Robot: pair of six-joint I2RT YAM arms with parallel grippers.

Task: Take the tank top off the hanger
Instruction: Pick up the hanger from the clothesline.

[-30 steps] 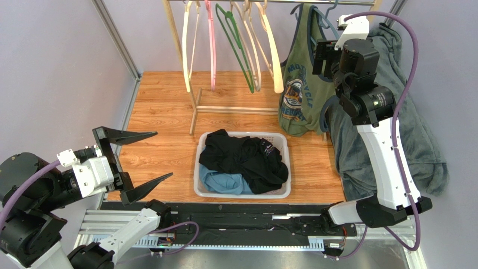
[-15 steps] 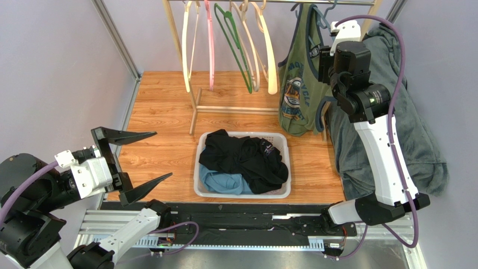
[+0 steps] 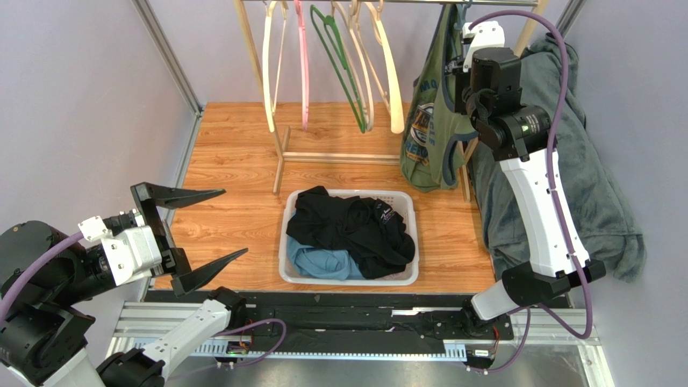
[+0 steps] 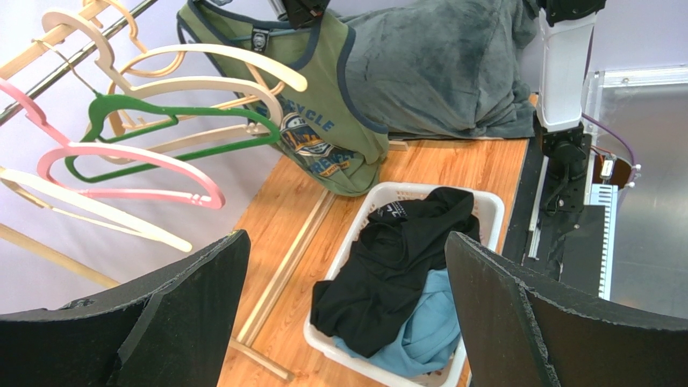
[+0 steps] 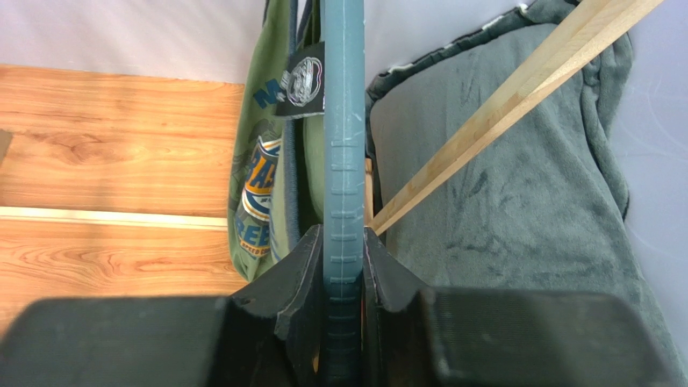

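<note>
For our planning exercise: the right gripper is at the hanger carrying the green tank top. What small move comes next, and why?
Probably lift the hanger slightly to unhook it from the rail. The right gripper is shut on the hanger, the tank top hangs on it, and the left gripper stands open far off, so the hanger likely must come closer first.
</note>
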